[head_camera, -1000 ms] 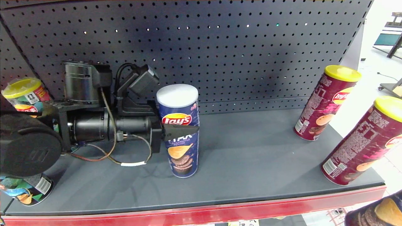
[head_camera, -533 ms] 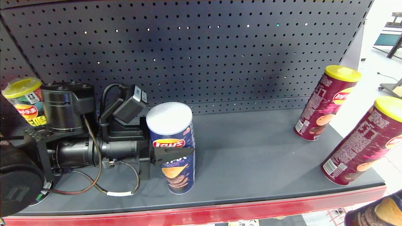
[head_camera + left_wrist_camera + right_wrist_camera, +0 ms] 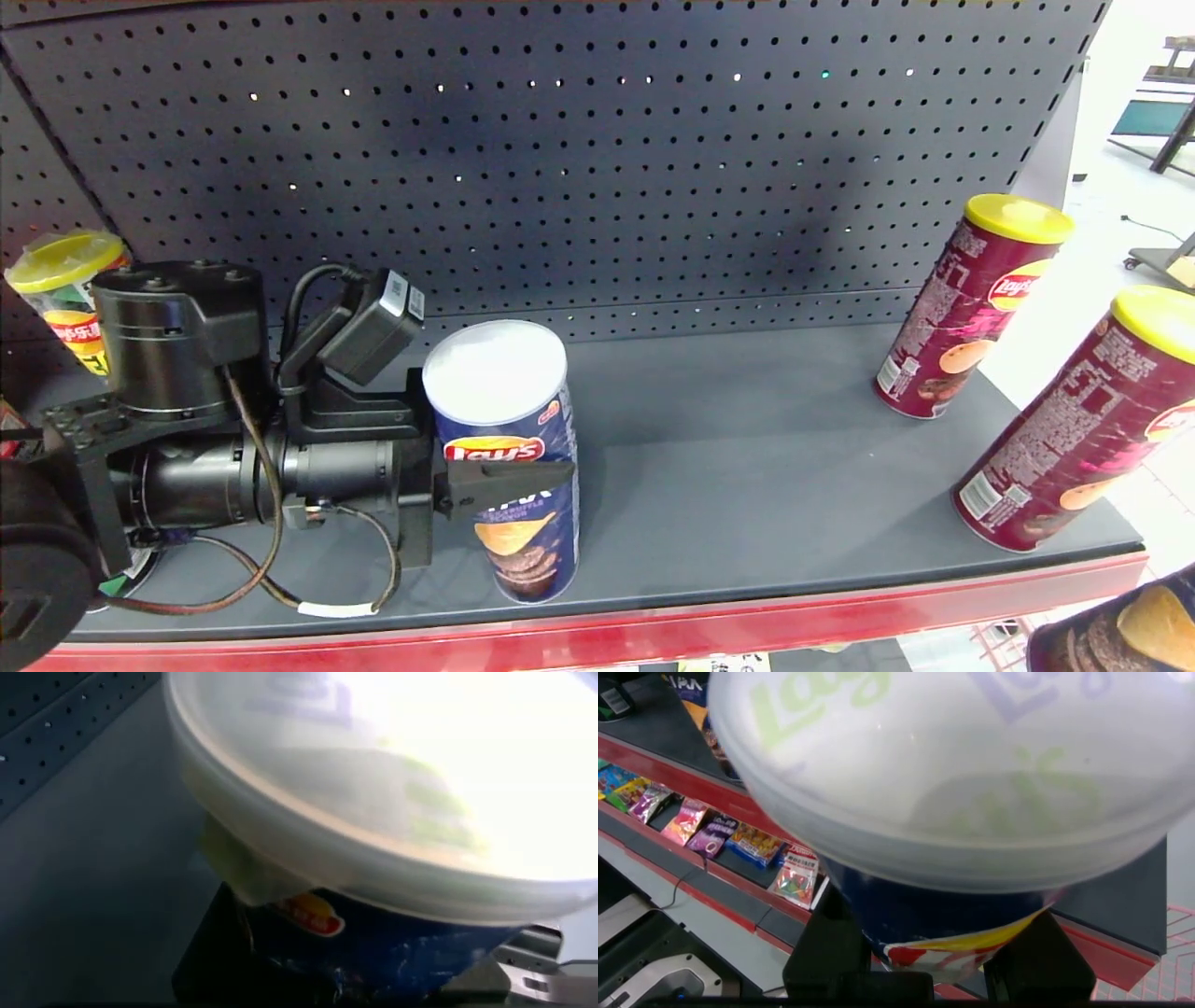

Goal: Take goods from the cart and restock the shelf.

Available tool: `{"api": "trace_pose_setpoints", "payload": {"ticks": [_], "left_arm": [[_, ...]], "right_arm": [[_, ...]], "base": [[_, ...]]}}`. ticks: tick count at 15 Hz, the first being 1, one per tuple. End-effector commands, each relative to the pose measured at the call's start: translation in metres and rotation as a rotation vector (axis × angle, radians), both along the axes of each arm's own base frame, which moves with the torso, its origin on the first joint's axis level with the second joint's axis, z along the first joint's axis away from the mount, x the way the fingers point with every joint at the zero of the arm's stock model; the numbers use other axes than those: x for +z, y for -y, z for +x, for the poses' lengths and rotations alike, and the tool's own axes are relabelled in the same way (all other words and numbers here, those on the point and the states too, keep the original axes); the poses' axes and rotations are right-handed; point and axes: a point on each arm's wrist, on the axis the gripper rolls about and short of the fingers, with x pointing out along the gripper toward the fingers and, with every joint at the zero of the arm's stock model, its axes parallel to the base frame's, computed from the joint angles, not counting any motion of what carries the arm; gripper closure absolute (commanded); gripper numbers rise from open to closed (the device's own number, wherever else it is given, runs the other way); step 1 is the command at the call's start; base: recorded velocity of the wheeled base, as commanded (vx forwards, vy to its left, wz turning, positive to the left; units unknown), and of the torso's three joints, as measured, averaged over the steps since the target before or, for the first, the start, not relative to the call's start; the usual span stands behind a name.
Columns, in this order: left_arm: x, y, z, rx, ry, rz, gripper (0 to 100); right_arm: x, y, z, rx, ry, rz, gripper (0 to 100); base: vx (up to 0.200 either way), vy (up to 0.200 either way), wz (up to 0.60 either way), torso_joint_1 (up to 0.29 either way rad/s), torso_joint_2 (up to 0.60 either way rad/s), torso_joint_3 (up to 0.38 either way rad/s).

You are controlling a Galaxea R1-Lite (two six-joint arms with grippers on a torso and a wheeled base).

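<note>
Head view, lower centre-left: placing step, with left gripper point(image 3: 512, 474) clenched on white-lidded blue cardboard crisp can point(image 3: 525, 549) standing near grey metal shelf's point(image 3: 747, 485) front edge; next, release and retreat leftward without tipping; right gripper point(image 3: 936, 959) grasping second blue can point(image 3: 952, 793).

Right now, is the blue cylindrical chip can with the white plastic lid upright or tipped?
Upright: the blue chip can, in the left gripper, shows lid on top, base toward the grey shelf.

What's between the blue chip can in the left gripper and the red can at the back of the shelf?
Nothing; the head view shows bare shelf between the blue chip can and the red can.
</note>
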Motion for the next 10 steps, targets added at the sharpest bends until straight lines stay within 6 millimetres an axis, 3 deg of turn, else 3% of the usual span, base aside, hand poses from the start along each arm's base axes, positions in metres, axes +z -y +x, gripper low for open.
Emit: {"api": "trace_pose_setpoints", "payload": {"ticks": [1,10], "left_arm": [[0.0025,-0.0006,-0.0056,-0.007,0.007,-0.007,100],[-0.0072,-0.0032,-0.0099,0.0,-0.018,0.015,100]], "right_arm": [[-0.0004,-0.0002,0.0006,0.001,-0.003,-0.002,100],[-0.0004,-0.0004,0.0012,0.001,-0.006,-0.003,100]], "base": [[0.0,0.0,0.0,0.0,0.0,0.0],[0.0,0.0,0.0,0.0,0.0,0.0]]}}
